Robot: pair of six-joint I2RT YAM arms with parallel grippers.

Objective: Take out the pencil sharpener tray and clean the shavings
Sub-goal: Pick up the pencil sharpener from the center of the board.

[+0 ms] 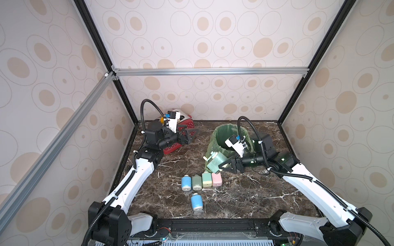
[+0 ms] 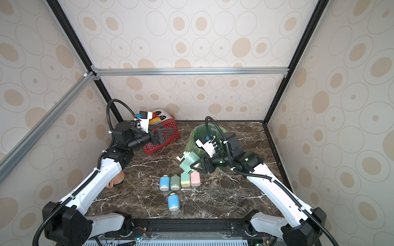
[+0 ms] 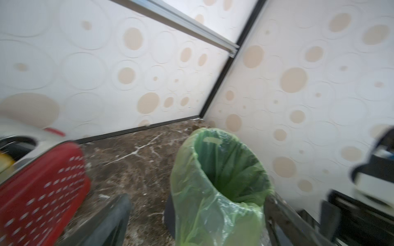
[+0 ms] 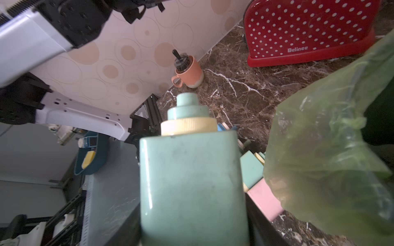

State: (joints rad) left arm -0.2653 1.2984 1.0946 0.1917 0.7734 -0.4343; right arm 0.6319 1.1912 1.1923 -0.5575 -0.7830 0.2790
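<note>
My right gripper is shut on a teal pencil sharpener, which it holds tilted above the table against the front of the green-lined bin. The right wrist view shows the sharpener's body filling the space between the jaws, its cream ring and teal knob pointing away. I cannot make out the sharpener's tray in any view. My left gripper hangs open and empty at the back left, in front of the red toaster. The left wrist view looks across at the bin.
A red dotted toaster stands at the back left. Several small sharpeners lie in a row mid-table: blue, green, pale green, pink. Another blue one lies nearer the front. An orange mug sits by the left wall.
</note>
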